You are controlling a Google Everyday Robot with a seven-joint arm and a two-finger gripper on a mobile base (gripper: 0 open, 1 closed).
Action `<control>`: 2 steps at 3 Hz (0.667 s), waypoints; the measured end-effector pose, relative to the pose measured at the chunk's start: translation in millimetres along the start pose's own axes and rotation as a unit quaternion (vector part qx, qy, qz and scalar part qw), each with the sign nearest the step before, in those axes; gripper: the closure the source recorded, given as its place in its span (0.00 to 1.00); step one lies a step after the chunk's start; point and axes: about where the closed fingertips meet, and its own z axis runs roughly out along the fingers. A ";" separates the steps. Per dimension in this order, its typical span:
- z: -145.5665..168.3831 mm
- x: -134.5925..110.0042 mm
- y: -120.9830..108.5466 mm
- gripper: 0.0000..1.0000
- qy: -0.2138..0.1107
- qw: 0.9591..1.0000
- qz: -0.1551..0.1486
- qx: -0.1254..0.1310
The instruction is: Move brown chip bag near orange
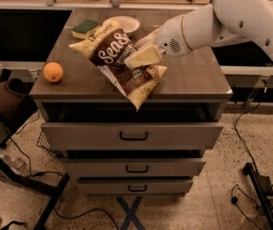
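Note:
The brown chip bag (118,61), dark brown with pale yellow ends and white script, hangs tilted above the middle of the cabinet top (193,78), its lower end near the front edge. My gripper (141,56) is opening at the bag's right side, with one pale finger (143,55) across its front; the white arm reaches in from the upper right. The orange (53,72) sits on the cabinet top at its front left corner, well left of the bag.
A green-and-yellow sponge (85,28) and a white bowl (123,24) lie at the back of the cabinet top. The cabinet has three drawers with handles (133,136). A dark stand (4,128) is at the left; cables lie on the floor.

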 end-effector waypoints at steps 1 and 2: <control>2.0 -0.5 1.2 0.00 0.000 1.000 -0.001 -0.002; 2.0 -0.6 1.3 0.00 0.000 1.000 -0.001 -0.002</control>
